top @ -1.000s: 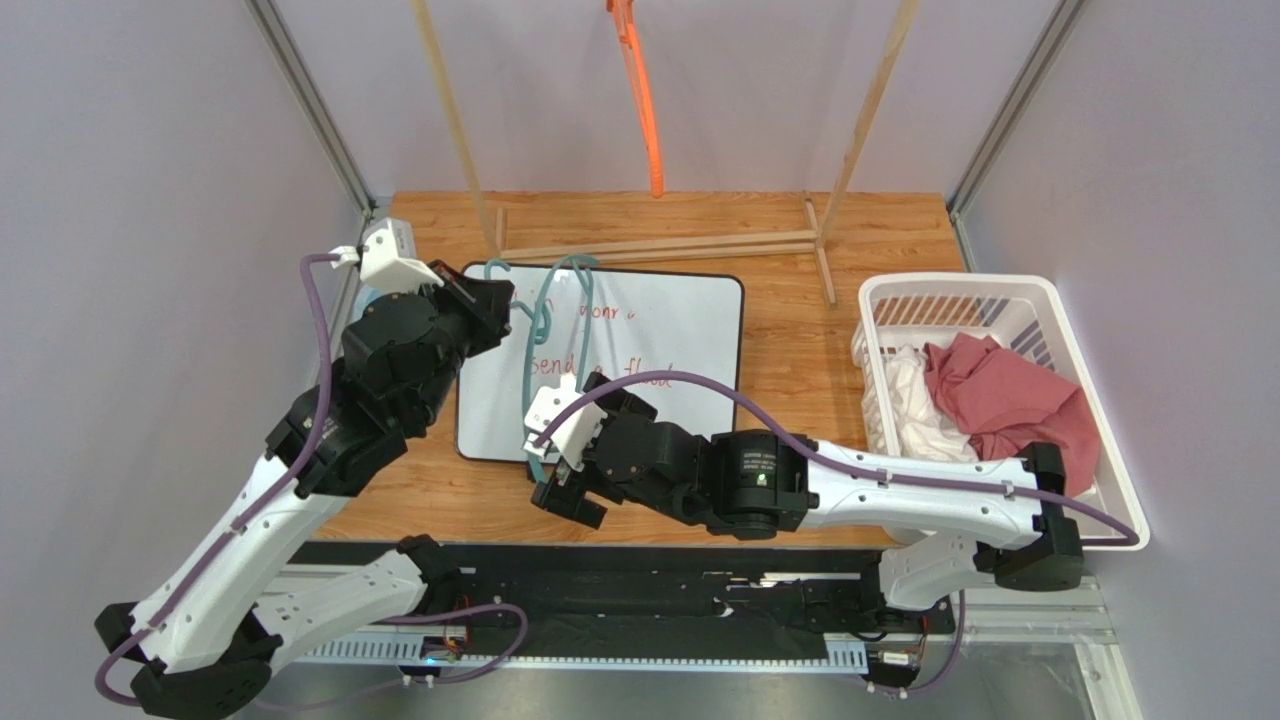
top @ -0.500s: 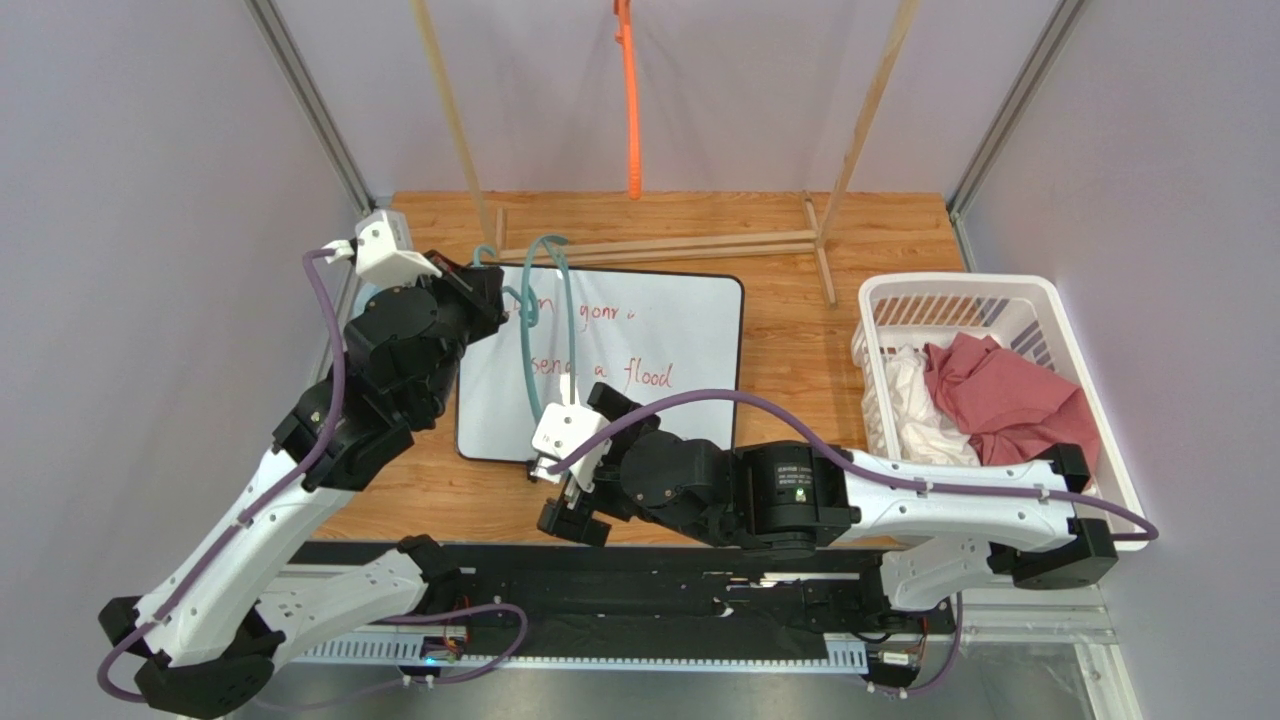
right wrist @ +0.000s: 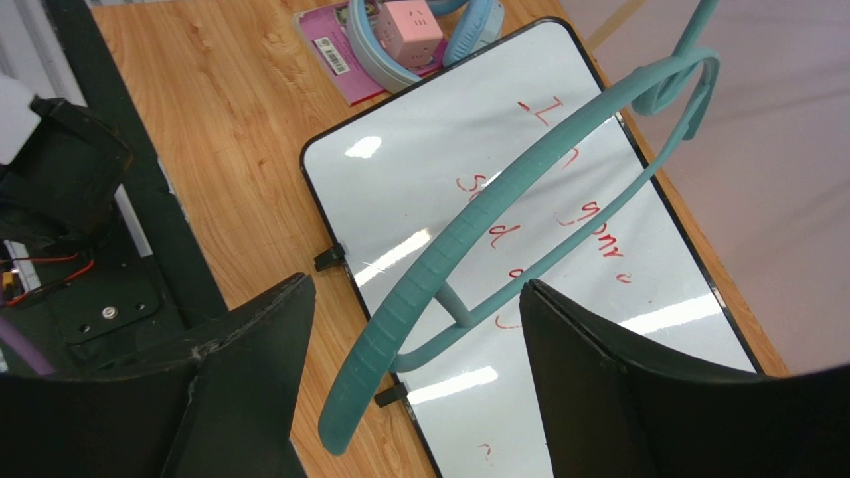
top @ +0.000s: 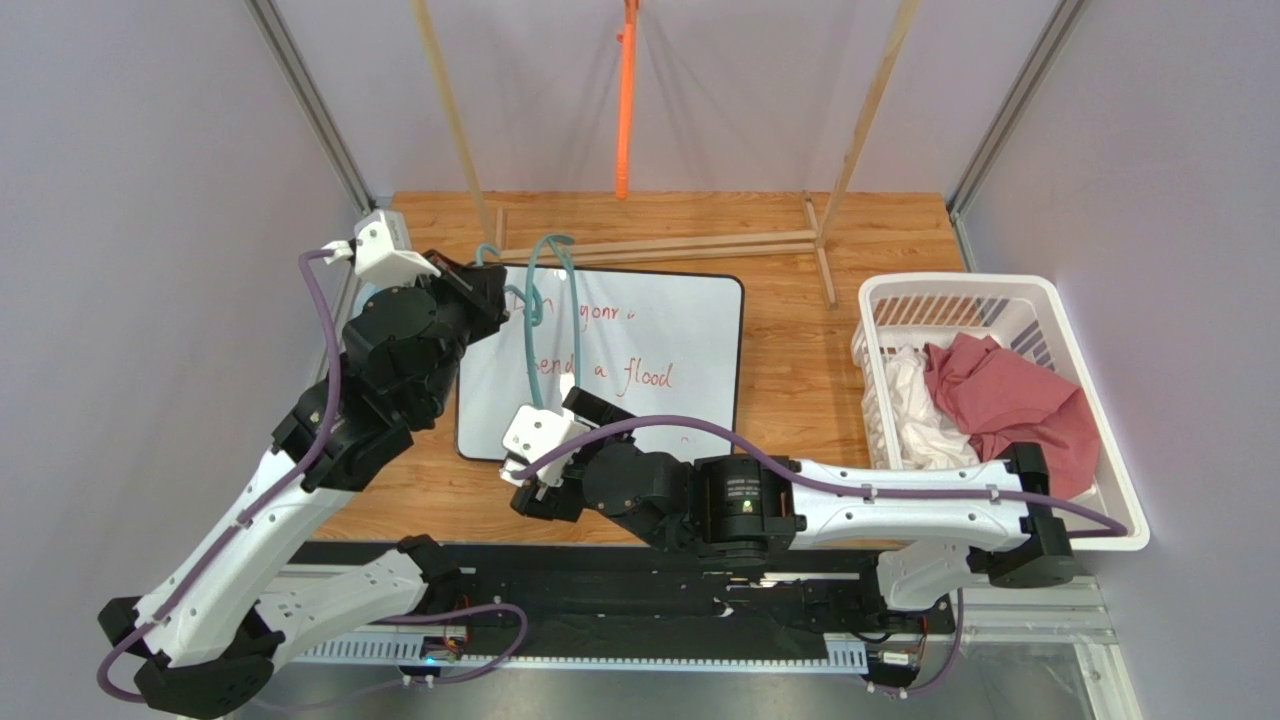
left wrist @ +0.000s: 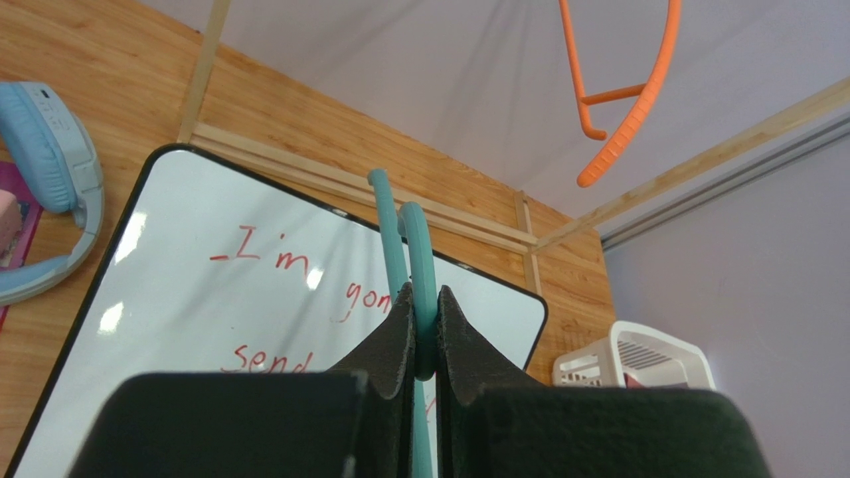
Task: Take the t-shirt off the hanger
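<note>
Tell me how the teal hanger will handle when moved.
Probably stiff: the hanger holds its curve though gripped only near the hook by the left gripper. Likely light, being thin and open. Its ribbed arm should resist slipping.

Wooden tabletop (top: 781,375): black-framed whiteboard with red writing (top: 661,323) left of centre, white slatted plastic basket (top: 954,282) at right edge, light-blue headphones (left wrist: 60,149) and possibly a magenta book (right wrist: 339,55) at left edge.
</note>
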Controlling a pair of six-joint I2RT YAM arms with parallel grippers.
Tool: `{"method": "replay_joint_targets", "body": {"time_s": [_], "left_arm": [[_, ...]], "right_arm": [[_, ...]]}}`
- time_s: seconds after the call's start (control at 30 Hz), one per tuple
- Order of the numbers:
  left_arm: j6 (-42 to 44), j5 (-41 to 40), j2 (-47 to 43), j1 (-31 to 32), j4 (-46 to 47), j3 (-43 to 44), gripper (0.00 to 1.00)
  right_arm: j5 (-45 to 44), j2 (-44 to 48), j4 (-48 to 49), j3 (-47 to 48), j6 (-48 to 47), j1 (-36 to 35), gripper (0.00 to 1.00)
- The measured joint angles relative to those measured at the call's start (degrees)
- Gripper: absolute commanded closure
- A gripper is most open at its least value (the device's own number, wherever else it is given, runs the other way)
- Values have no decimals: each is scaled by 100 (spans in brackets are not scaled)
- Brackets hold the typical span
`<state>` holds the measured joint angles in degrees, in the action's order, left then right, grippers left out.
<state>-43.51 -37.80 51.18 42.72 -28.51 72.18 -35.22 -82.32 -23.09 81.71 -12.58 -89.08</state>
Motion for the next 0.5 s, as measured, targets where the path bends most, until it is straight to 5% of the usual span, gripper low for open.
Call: {"method": "replay_joint_targets", "body": {"time_s": [0.23, 0.5], "left_arm": [[-214, -22, -48, 0, -13, -2, 100], [-544, -22, -85, -2, -81, -35, 100]], "right_arm": [[-789, -308, 584, -127, 13, 0, 30], [-1580, -579, 1058, -236, 59, -2, 67]]}}
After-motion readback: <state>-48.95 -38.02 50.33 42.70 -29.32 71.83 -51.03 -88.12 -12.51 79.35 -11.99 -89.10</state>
